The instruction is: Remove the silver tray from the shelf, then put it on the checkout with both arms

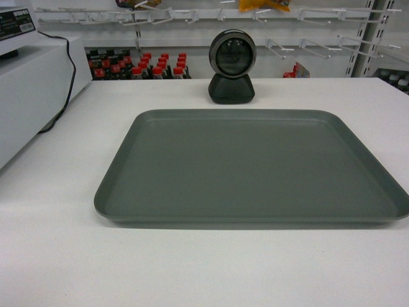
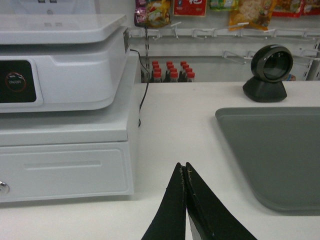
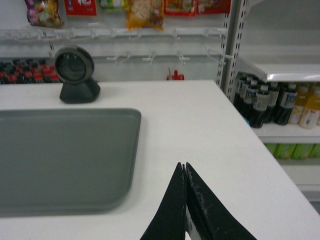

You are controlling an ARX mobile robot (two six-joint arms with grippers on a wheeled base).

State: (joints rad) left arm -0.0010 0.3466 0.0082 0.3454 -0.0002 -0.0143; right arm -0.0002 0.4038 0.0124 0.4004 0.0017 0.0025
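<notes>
Left gripper (image 2: 185, 172) and right gripper (image 3: 184, 172): jaws pressed together, holding nothing, each over bare bench (image 1: 57, 256) beside the tray. One silver tray (image 1: 252, 166) lies flat on the bench, one black scanner (image 1: 232, 67) behind it. One cash register (image 2: 65, 100) left; its label unreadable.

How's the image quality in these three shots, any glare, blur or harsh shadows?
Head view: even, soft light, only a thin shadow under the tray, scanner sharp. Left wrist view: left gripper dark and slightly soft, jaws shut. Right wrist view: right gripper equally soft, jaws shut, bottles a little blurred.
</notes>
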